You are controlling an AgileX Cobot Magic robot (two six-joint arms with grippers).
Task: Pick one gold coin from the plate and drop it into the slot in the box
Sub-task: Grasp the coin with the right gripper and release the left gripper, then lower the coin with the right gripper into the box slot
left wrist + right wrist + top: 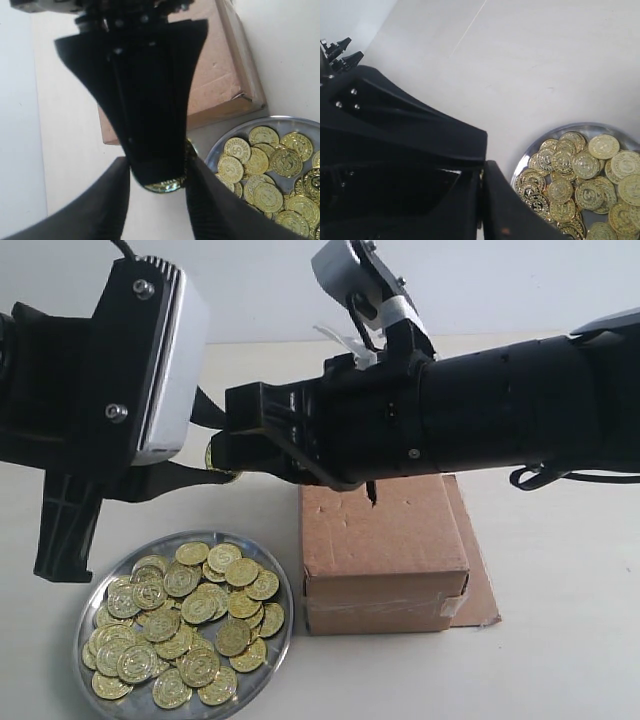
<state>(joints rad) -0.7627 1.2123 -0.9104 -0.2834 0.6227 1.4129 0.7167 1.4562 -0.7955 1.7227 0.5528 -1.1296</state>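
Note:
One gold coin point(165, 187) hangs in the air between both grippers, left of the box point(400, 530) and above the table. My right gripper point(481, 185) reaches across over the box and is shut on the coin's faces; a thin gold sliver shows between its fingers. My left gripper point(157, 200) has its fingers a coin's width apart, pressed against the coin's rim and the right fingertip. The silver plate point(287, 640) sits at the front left with several gold coins point(185, 620) heaped in it. The dark slot point(372, 492) shows just under the right arm.
The box rests on a flat cardboard sheet point(485, 590) that sticks out to its right. The left arm's white camera housing point(165, 360) fills the upper left, and the black right arm point(520, 405) spans the box top. A cable loop point(540, 478) hangs below that arm.

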